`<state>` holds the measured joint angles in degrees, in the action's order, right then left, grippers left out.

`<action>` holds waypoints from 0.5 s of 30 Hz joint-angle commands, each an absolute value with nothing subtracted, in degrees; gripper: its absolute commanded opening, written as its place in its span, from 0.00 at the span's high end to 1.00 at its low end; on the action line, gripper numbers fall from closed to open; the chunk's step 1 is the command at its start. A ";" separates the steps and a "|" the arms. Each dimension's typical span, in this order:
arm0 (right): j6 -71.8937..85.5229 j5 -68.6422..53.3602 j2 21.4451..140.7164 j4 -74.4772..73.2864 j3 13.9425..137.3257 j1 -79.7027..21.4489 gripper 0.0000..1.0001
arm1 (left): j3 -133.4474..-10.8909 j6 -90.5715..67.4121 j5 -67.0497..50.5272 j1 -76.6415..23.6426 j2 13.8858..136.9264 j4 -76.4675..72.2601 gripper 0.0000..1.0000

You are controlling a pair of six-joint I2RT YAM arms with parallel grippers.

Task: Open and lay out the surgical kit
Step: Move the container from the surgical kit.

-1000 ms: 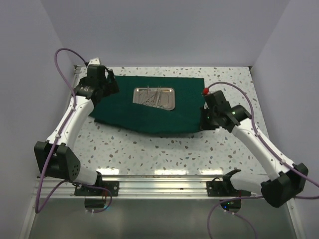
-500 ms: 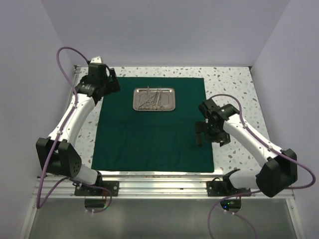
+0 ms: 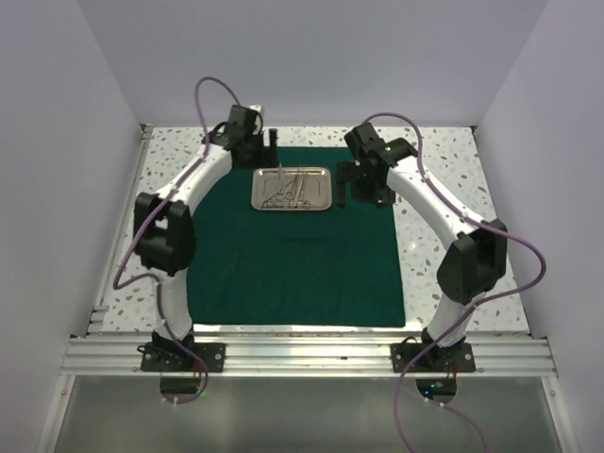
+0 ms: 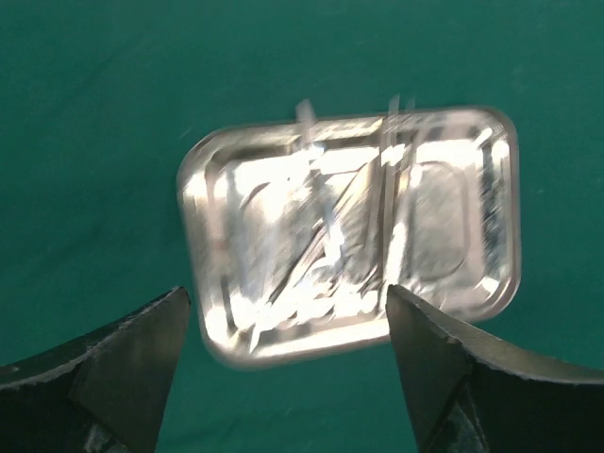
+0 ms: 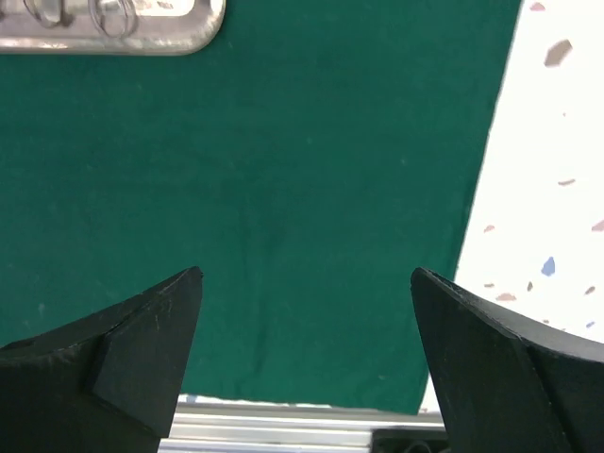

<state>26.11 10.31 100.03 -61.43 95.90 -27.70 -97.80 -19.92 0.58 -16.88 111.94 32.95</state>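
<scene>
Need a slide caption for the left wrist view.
Open left end effector poised over the steel tray of silver instruments on the flat green drape.

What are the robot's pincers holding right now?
Nothing. The left pincer and the right pincer are both open and empty. The left one hangs above the steel tray, the right one above the green cloth.
</scene>
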 commanded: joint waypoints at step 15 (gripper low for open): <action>24.34 8.53 101.60 -55.13 93.16 -27.42 0.07 | -116.74 -22.06 19.50 -22.94 129.04 36.49 0.37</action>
<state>24.05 9.72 103.79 -60.90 92.68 -27.68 -120.14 -21.26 11.44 -23.24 135.48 38.63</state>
